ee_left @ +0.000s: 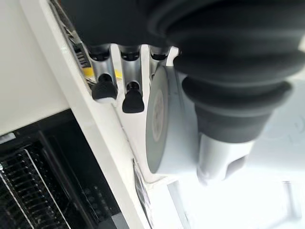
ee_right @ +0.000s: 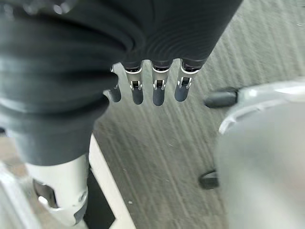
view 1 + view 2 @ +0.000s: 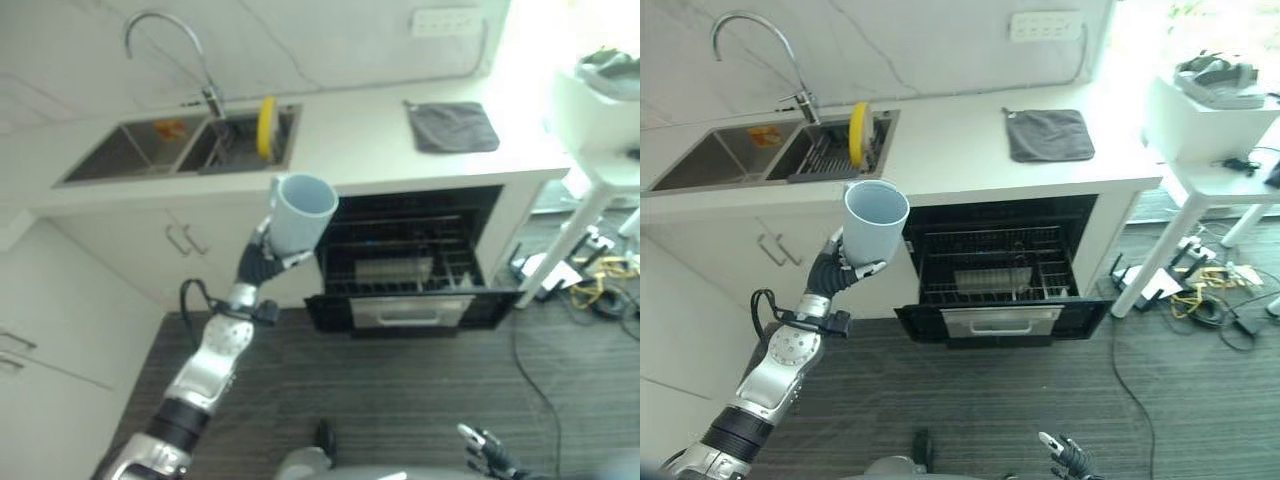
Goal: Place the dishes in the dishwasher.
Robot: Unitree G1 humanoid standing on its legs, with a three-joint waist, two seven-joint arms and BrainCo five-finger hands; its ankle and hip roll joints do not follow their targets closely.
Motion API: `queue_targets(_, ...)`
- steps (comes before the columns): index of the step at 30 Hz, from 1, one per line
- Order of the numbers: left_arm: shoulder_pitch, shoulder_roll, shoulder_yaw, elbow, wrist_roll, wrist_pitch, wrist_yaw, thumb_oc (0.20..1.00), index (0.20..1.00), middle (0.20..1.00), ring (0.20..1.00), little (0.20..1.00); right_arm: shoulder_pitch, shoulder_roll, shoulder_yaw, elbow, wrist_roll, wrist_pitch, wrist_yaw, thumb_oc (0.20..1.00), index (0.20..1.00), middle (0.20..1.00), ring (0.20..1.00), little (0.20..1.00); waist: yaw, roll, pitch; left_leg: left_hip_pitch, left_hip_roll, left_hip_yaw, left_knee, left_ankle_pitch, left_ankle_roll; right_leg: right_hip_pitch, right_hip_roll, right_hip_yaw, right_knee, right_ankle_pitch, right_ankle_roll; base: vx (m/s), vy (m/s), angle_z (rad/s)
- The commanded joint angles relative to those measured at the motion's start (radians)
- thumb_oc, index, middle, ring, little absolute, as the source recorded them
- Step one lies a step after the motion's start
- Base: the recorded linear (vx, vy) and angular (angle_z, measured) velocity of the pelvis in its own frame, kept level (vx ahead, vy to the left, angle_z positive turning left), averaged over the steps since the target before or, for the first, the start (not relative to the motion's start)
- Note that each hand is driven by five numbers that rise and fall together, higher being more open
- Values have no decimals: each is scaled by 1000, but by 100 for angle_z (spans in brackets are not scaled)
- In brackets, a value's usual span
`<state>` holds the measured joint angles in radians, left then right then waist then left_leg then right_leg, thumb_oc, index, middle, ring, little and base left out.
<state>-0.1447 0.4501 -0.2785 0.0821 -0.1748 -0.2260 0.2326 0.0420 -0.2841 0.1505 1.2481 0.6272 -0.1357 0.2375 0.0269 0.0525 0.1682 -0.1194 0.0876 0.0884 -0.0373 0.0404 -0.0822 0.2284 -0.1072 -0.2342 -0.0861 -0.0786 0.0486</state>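
Kitchen counter (image 3: 970, 150), one cup (image 3: 874, 220) in left hand (image 3: 840, 268), one yellow plate (image 3: 856, 134), one dishwasher (image 3: 1005, 270)

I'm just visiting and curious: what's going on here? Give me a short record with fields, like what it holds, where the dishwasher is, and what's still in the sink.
left hand: the left hand is curled round a pale blue cup, held up in front of the counter edge
right hand: the right hand hangs low over the floor, fingers straight, holding nothing
dishwasher: the dishwasher is under the counter, door open, rack visible
sink: a yellow plate stands on edge in the sink rack
counter: a grey cloth lies flat
task stage: cup not yet in the dishwasher
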Motion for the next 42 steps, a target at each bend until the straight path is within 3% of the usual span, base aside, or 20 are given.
queue_targets(1,-40,43,54,-73,5,-92,-6,200,200,200,200,200,-11,-1,38,-4,-11,-31,-28,1000,1000,1000,1000,1000,23,-40,-43,62,-31,-14,-15,102,29,-74,23,49,114,48,7,275,382,-16)
queue_targets(8,-68,60,43,-38,5,-111,11,200,200,200,200,200,20,21,53,-13,-9,-45,-32,1000,1000,1000,1000,1000,19,-50,-59,143,-84,-45,-32,47,92,-98,-14,43,188,35,32,150,182,0)
queue_targets(11,-67,61,38,-31,7,-110,6,200,200,200,200,200,20,30,56,-33,15,-64,-49,1000,1000,1000,1000,1000,12,-61,-57,154,-110,-39,-22,26,128,-142,-23,65,314,70,58,61,146,19)
queue_targets(14,-84,63,25,-11,15,-111,4,200,200,200,200,200,24,29,41,-55,18,-69,-61,1000,1000,1000,1000,1000,-13,-56,-40,173,-118,-48,-8,3,159,-249,-34,94,528,134,74,43,88,-1)
queue_targets(16,-97,61,21,-4,24,-108,10,200,200,200,200,200,23,28,37,-51,-2,-66,-56,1000,1000,1000,1000,1000,-21,-59,-34,188,-111,-43,-14,0,151,-263,-56,96,487,141,70,69,-84,15)
queue_targets(18,-103,65,23,-12,40,-98,22,200,200,200,200,200,20,26,36,-46,-22,-59,-51,1000,1000,1000,1000,1000,-22,-67,-29,204,-93,-34,-20,-4,131,-248,-89,88,361,166,79,66,-275,-1)
queue_targets(19,-105,74,28,-19,48,-90,34,200,200,200,200,200,15,21,34,-43,-42,-47,-42,1000,1000,1000,1000,1000,-19,-72,-21,219,-74,-24,-23,-12,119,-242,-113,83,296,200,92,22,-630,-26)
queue_targets(20,-104,87,35,-34,64,-77,45,200,200,200,200,200,6,15,36,-34,-68,-32,-22,1000,1000,1000,1000,1000,-12,-73,-16,216,-24,-30,-23,-9,96,-218,-119,115,243,166,105,-4,-611,-35)
queue_targets(24,-95,88,37,-71,61,-37,57,200,200,200,200,200,12,21,53,-34,-60,-21,-30,1000,1000,1000,1000,1000,-5,-78,-18,182,28,-68,5,11,64,-187,-95,145,212,103,101,14,-501,11)
queue_targets(27,-68,83,54,-86,44,-31,83,200,200,200,200,200,20,6,64,-36,-71,-19,-33,1000,1000,1000,1000,1000,-6,-83,-17,176,96,-41,-11,49,11,-153,-50,115,117,103,68,10,-447,19)
queue_targets(28,-58,79,67,-89,26,-38,87,200,200,200,200,200,25,-10,57,-50,-73,-20,-40,1000,1000,1000,1000,1000,-12,-79,-12,146,132,-15,-16,86,-20,-139,-26,103,57,120,54,-40,-333,-3)
queue_targets(32,-70,62,75,-57,18,-75,69,200,200,200,200,200,40,-31,42,-75,-75,-17,-60,1000,1000,1000,1000,1000,-27,-75,-11,98,114,39,15,84,-25,-129,-21,68,0,145,48,-62,-150,-5)
queue_targets(34,-65,61,81,-57,27,-94,66,200,200,200,200,200,36,-40,42,-55,-60,-27,-67,1000,1000,1000,1000,1000,-23,-69,-19,114,89,-8,-16,81,-25,-149,-13,91,-1,150,49,-37,-41,-5)
queue_targets(42,-61,61,59,-47,25,-90,75,200,200,200,200,200,73,-3,14,-32,-12,-44,-75,1000,1000,1000,1000,1000,-56,-60,-49,170,82,-2,-50,48,-14,-144,-7,105,-1,143,52,9,6,-16)
